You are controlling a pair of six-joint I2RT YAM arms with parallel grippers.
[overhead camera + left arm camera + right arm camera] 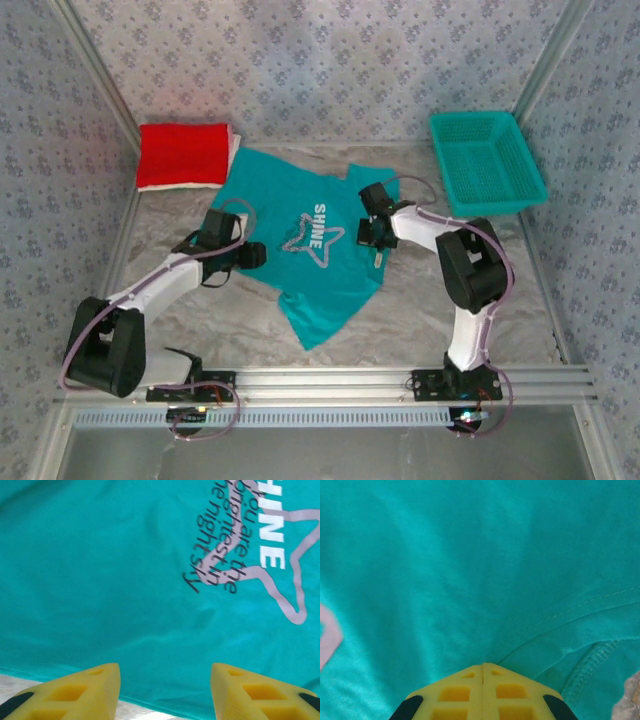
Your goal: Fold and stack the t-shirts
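Teal t-shirt (310, 250) spread flat (print up), right gripper (482, 672) pinching its cloth

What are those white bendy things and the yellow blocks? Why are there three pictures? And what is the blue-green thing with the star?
The white bendy things are two robot arms, bolted to the near edge of a table. One picture comes from a camera up above. The other two come from little cameras on each arm's wrist, and the yellow blocks there are the arm's two fingers.

The blue-green thing is a teal t-shirt lying spread flat on the table, with a pinkish-grey star and the word SHINE. The left gripper has its fingers apart at the shirt's edge, holding nothing. The right gripper has its fingers pressed together, and the cloth puckers toward the tips, so it seems to be pinching the shirt near a seam.

In the far left corner lies a folded red shirt on something white. At the far right sits a teal mesh basket.
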